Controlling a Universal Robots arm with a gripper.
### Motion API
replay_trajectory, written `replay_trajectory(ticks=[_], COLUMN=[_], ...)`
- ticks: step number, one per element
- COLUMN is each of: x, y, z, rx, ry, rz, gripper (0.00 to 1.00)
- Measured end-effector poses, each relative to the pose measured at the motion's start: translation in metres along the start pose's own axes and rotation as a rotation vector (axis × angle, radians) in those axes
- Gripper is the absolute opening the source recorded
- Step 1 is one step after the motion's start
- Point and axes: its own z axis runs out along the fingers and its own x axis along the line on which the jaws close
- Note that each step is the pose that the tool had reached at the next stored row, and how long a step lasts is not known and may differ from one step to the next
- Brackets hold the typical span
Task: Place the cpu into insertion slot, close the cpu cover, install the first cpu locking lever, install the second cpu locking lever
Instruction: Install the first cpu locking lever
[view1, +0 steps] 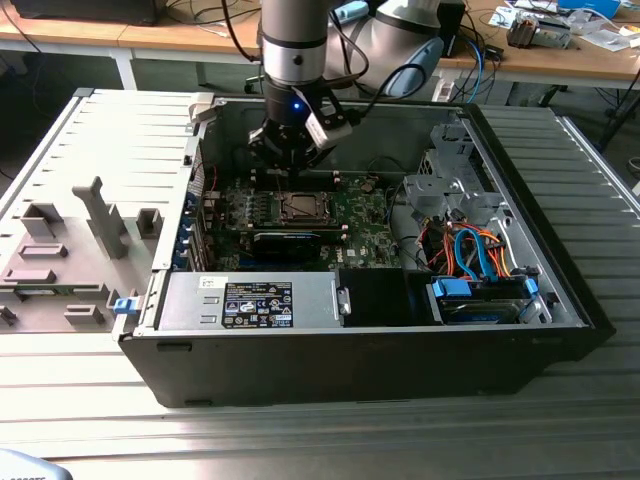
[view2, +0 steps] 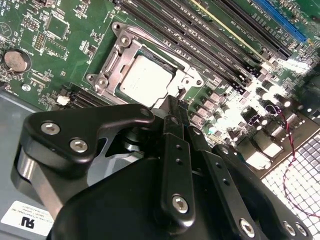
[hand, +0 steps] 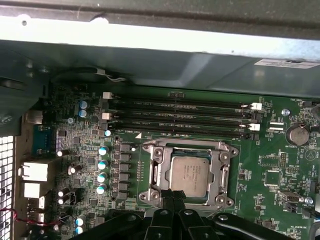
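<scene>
A robot arm's tool (view1: 288, 150) hangs low inside an open computer case (view1: 560, 290) on a slatted metal counter (view1: 330, 440), poised just above the green circuit board (hand: 260, 190). The cpu (hand: 190, 176) lies flat in the insertion slot (hand: 156, 172), its silvery top showing through the window of the cpu cover (hand: 223, 172), which appears to be down over it. In both wrist views the tool's fingertips (hand: 170, 196) look drawn together to a narrow point at the slot's edge, clenched on nothing that can be seen. To judge from here, the work in hand is at the locking levers along the frame; doing it well would mean pressing squarely on the thin lever, not on the chip or frame, and sweeping it under its catch without scraping the nearby memory slots (hand: 180, 114).
</scene>
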Motion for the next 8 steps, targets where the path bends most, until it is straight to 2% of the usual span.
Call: replay_trajectory(ticks=[8], x=[0.0041], y=[0.0005], z=[0.0], rx=[0.0], ry=[0.0001], rz=[0.0], gripper=[0.11])
